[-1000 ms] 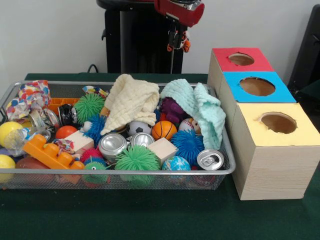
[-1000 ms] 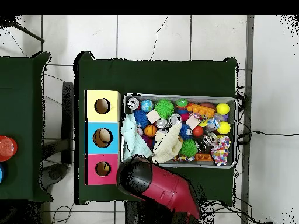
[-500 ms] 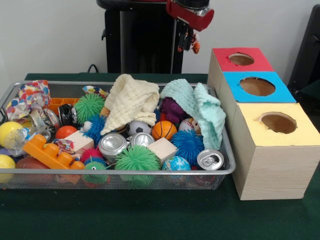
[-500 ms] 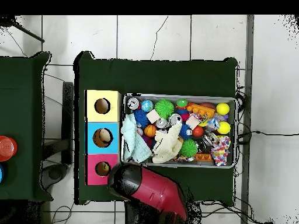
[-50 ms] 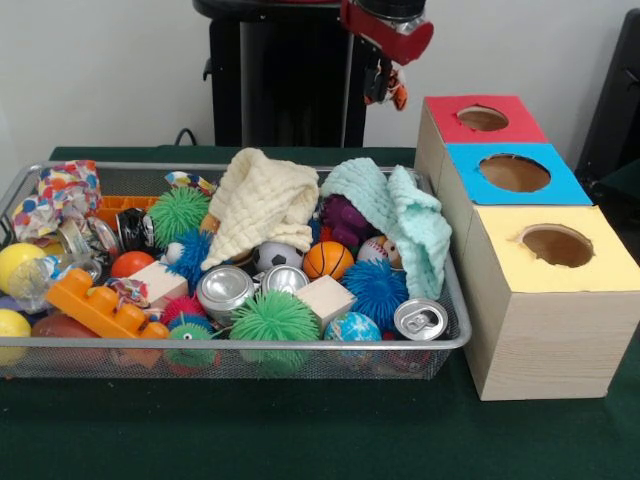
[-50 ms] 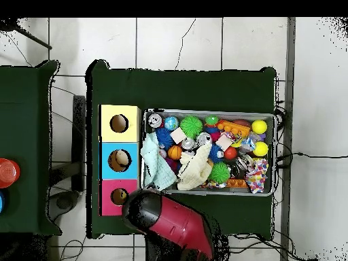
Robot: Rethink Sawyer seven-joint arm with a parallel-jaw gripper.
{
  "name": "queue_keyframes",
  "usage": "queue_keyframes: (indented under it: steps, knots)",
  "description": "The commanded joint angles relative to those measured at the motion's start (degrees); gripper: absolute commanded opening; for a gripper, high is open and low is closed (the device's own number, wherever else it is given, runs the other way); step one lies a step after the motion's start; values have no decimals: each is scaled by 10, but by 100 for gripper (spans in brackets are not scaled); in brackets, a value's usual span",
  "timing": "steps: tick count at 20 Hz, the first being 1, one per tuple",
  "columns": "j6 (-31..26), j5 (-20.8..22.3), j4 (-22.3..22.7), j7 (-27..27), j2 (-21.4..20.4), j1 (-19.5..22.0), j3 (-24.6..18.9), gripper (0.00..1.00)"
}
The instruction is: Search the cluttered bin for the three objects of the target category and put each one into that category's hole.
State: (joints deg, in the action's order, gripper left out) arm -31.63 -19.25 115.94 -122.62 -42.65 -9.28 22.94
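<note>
End effector [image 5: 385,90] hangs high above the counter, between the far edge of the wire-mesh bin [image 5: 300,345] and the red-topped wooden box [image 5: 480,120]. Small orange bits show at its tip; whether it is apart, together or carrying something, I cannot tell.

Progress, judged: in the overhead view the hole of the blue-topped wooden box [image 6: 119,160] shows a pale object inside, so at least one item seems deposited there. The red-topped hole shows something dim I cannot identify. The hole of the yellow-topped wooden box [image 5: 555,250] looks empty. Target category is not evident, so the remaining count is uncertain.

Bin contents: heavily cluttered.
- cream knitted cloth [image 5: 262,200] and mint-green knitted cloth [image 5: 400,215] draped over other items
- small orange basketball [image 5: 328,259], soccer ball [image 5: 276,255]
- green spiky rubber ball [image 5: 274,318], blue spiky rubber ball [image 5: 378,290]
- silver drinks cans [image 5: 224,292]
- wooden cube [image 5: 326,298]
- orange plastic brick [image 5: 100,305]

Cloths likely hide further candidates; searching is left to do.
</note>
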Motion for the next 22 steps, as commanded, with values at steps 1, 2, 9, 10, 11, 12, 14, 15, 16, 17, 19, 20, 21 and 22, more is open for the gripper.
queue_keyframes:
  steps: [1, 2, 9, 10, 11, 12, 14, 15, 16, 17, 19, 20, 21, 22]
  knots:
    - [-23, -33, 0, -199, 15, -36, 20, 0]
    - [-22, -35, 2, -200, 15, -38, 20, 0]
    - [-30, -50, 4, -237, 16, -64, 33, 0]
    - [-31, -51, 5, -239, 14, -65, 34, 0]
    - [-33, -52, 5, -241, 14, -68, 34, 0]
    - [-36, -52, 5, -244, 12, -70, 36, 0]
    - [-44, -54, 6, -253, 7, -75, 40, 0]
    - [-50, -59, 8, -266, 5, -80, 42, 0]
    - [-49, -69, 14, -276, 3, -81, 38, 0]
    - [-48, -79, 21, -285, 1, -81, 34, 0]
    - [-40, -94, 33, -298, 1, -83, 28, 0]
    - [-34, -101, 39, -297, 0, -82, 24, 0]
    - [-28, -107, 45, -297, -2, -81, 19, 0]
    - [-22, -113, 51, -297, -3, -80, 14, 0]
